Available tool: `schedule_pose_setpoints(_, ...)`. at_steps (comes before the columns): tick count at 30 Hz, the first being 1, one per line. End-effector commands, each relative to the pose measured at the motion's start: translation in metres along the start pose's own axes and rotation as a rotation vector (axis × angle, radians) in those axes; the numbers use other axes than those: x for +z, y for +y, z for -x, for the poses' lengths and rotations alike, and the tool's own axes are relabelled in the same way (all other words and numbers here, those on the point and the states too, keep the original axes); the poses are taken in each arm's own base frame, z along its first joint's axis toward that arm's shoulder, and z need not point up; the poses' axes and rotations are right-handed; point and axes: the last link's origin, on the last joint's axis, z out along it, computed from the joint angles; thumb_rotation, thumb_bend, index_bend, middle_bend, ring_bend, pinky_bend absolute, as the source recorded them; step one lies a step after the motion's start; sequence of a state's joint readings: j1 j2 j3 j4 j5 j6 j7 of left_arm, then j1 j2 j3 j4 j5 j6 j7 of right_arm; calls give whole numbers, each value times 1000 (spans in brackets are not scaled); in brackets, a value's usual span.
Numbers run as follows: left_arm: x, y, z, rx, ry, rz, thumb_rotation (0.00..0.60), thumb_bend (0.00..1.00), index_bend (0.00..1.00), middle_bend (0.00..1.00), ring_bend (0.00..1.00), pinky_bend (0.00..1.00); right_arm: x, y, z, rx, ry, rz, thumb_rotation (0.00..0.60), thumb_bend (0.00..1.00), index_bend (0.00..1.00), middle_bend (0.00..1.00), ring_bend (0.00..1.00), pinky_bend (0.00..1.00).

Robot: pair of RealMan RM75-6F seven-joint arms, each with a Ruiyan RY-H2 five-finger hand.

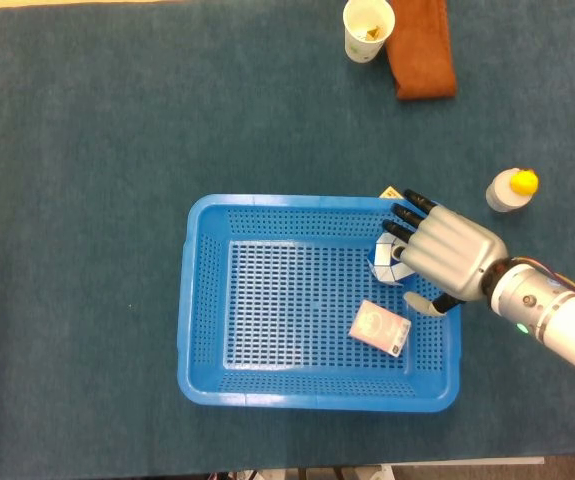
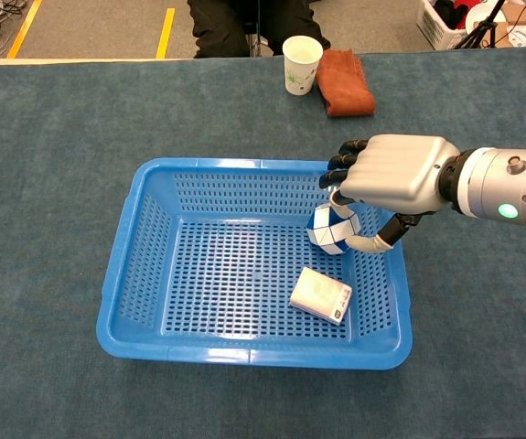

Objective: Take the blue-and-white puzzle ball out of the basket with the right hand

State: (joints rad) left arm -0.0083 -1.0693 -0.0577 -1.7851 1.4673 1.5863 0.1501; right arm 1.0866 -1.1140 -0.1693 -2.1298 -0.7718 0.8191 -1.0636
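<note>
- The silver right hand (image 2: 392, 172) reaches over the right rim of the blue perforated plastic basket (image 2: 153, 240), fingers open just above and beside the blue-and-white puzzle ball (image 2: 327, 230).
- The ball lies on the basket floor, beside a small white box (image 2: 320, 294).

No lettering, brand or number is legible anywhere on the table: the paper cup (image 2: 301, 63) carries only a faint greenish print too small to read, and the small white box (image 2: 320, 294) in the basket (image 2: 153, 265) shows no readable label.
</note>
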Motion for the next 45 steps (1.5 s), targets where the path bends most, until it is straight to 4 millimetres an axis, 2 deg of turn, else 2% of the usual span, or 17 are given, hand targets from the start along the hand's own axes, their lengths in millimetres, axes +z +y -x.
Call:
schedule_pose_setpoints(1,0,0,0,-2,-2,0,600,248,306,346,233,227,-2,-1,1,-14,10,3,157,414,321,118,0,0)
schedule_pose_setpoints(9,3,-1,1,-2,-4,4,600,248,306,345,233,227,-10,-5,0,10,22,-16,156,414,321,126,0,0)
schedule_pose_setpoints(25,6,-4,3,0,-8,-3,600,248,306,344,233,227,2,-10,5,-29,-4,-27,156,413,321,127,0,0)
schedule_pose_setpoints(31,7,-6,1,0,-1,-11,600,248,306,344,233,227,12,-18,-5,-43,35,-40,159,413,317,127,0,0)
schedule_pose_setpoints(38,5,-8,-2,3,11,-25,600,248,306,345,233,227,25,-36,-29,-38,153,-84,157,408,284,127,0,0)
schedule_pose_setpoints(40,4,-9,-4,0,15,-27,600,248,306,344,233,227,25,-39,-31,-37,160,-92,156,407,279,127,0,0)
schedule_pose_setpoints(45,2,-11,-5,3,18,-34,600,248,306,344,233,227,11,-27,-27,-42,115,-61,158,408,279,138,0,0)
